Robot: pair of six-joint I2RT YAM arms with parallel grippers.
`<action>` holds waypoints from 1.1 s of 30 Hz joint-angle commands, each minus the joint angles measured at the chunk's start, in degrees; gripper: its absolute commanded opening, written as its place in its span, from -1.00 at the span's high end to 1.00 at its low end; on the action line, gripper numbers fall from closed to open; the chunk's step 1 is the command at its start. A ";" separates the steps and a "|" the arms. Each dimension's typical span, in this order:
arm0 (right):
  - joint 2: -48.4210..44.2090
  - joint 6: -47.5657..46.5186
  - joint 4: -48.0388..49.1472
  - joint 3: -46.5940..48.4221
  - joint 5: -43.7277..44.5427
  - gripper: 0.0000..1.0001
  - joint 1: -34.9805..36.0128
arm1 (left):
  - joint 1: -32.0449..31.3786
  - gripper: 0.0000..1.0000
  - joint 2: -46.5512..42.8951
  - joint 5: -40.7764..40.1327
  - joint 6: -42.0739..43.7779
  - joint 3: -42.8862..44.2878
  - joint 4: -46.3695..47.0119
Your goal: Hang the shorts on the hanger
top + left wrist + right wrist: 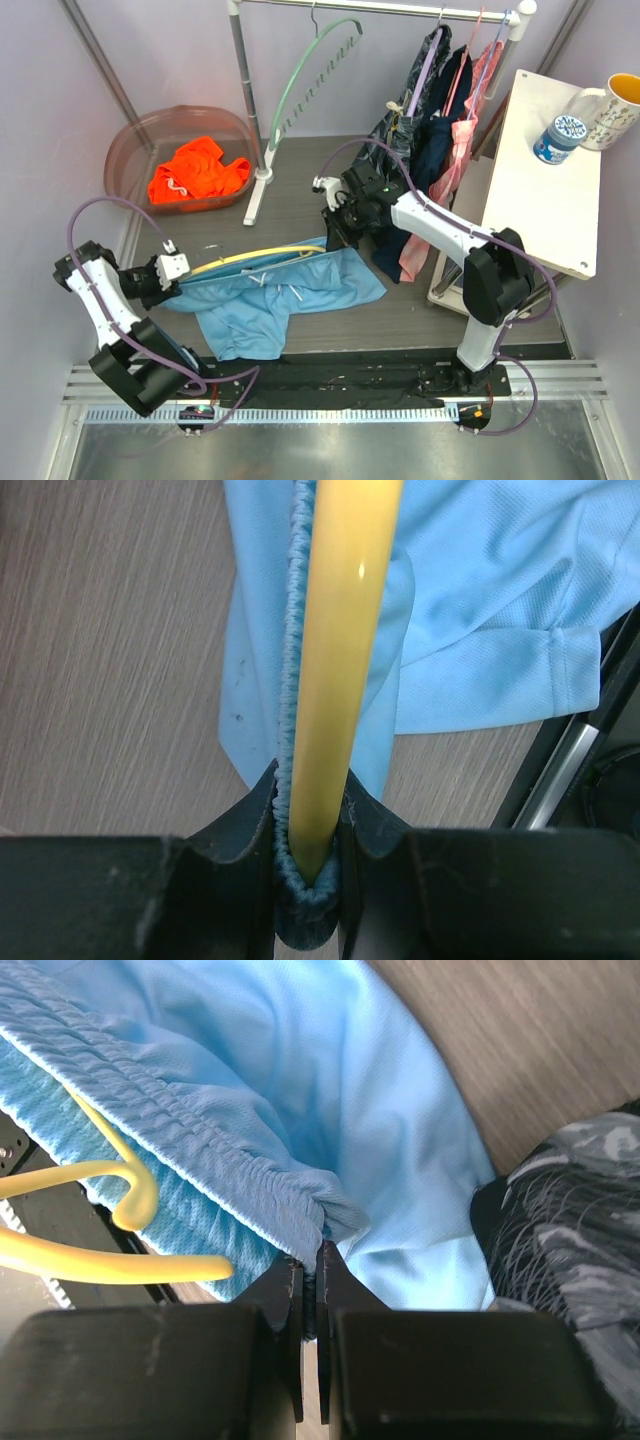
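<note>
At 10 o'clock on the tabletop [420,312], an orange garment [195,172] in a reddish basin [128,150]: no part in this. At 8 o'clock, the left hand [168,268], partly closed, pinching one end of the hanger [255,258] together with the waistband hem wrapped round it. Across the middle, toward 6 o'clock, the shorts [290,292], legs trailing nearward, waistband stretched along the yellow arch. Just past centre, the right hand [335,228], pressed tight on the waistband's far end. By the look of it, mid-threading: hanger within the waistband, not yet hung. Next, probably: seat that right end over the hanger's tip, keeping tension, clear of the dark clothes [398,130] at 1 o'clock.
</note>
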 commanded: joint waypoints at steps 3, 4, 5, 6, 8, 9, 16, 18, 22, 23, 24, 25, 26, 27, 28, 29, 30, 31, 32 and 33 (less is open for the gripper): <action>-4.70 -2.86 -8.87 2.62 12.59 0.98 -1.40 | -3.51 1.00 -2.77 -13.90 1.96 -0.12 5.42; -4.87 -2.95 -8.96 2.97 13.20 0.98 -0.61 | -4.85 0.99 -2.94 -14.87 0.80 -0.39 5.95; -5.05 -3.21 -9.05 3.33 13.64 0.98 0.01 | -6.08 1.00 -3.38 -16.01 -0.61 -0.65 6.65; -5.31 -3.47 -9.13 3.68 15.47 0.98 1.49 | -8.53 1.00 -3.56 -16.72 -2.19 -1.00 8.05; -5.66 -4.26 -9.92 4.38 17.94 0.98 2.65 | -11.18 1.00 -3.04 -19.34 -7.27 -1.36 9.46; -5.75 -4.26 -10.62 5.08 19.52 0.98 2.91 | -12.84 1.00 -2.60 -19.80 -8.34 -1.27 10.34; -5.58 -6.11 -13.70 7.37 25.68 0.98 2.30 | -16.28 1.00 0.74 -27.09 -15.47 -1.97 14.21; -5.84 -6.63 -14.23 7.20 26.47 0.98 1.95 | -16.28 1.00 1.18 -28.06 -15.74 -1.97 14.39; -5.84 -7.51 -14.85 7.29 28.48 0.98 0.28 | -16.28 1.00 1.89 -29.99 -16.00 -1.80 15.27; -5.93 -7.52 -15.20 7.28 28.67 0.98 0.19 | -16.20 1.00 2.33 -30.60 -16.09 -1.54 15.18; -5.84 -7.69 -15.37 7.37 28.76 0.98 0.02 | -16.20 1.00 2.94 -30.96 -16.26 -1.36 15.36; -5.93 -8.13 -15.46 7.20 29.02 0.98 0.10 | -16.28 1.00 3.12 -31.92 -16.27 -1.01 15.27; -5.93 -8.39 -15.46 6.94 29.11 0.98 0.10 | -16.28 1.00 3.38 -32.36 -16.35 -0.75 15.36; -6.19 -8.57 -15.55 6.67 28.94 0.98 0.02 | -16.20 1.00 3.47 -32.46 -16.88 -0.57 15.45; -6.28 -8.92 -15.20 6.41 28.59 0.98 0.02 | -16.28 1.00 3.91 -32.54 -16.79 -0.05 15.45; -6.19 -8.84 -15.11 6.75 28.33 0.98 -0.07 | -16.28 1.00 4.00 -32.54 -16.71 0.13 15.10; -5.76 -8.66 -15.20 7.37 27.98 0.98 0.01 | -16.28 1.00 4.00 -32.37 -16.53 0.40 14.92; -5.41 -8.31 -15.37 8.07 27.71 0.98 0.10 | -16.63 1.00 3.91 -33.24 -16.44 0.49 14.66; -5.14 -8.22 -15.64 9.64 27.53 0.98 0.10 | -17.16 1.00 3.74 -34.38 -16.44 0.14 15.18; -4.88 -8.22 -15.73 10.35 27.53 0.98 0.19 | -17.69 1.00 3.39 -35.96 -16.35 -0.39 15.79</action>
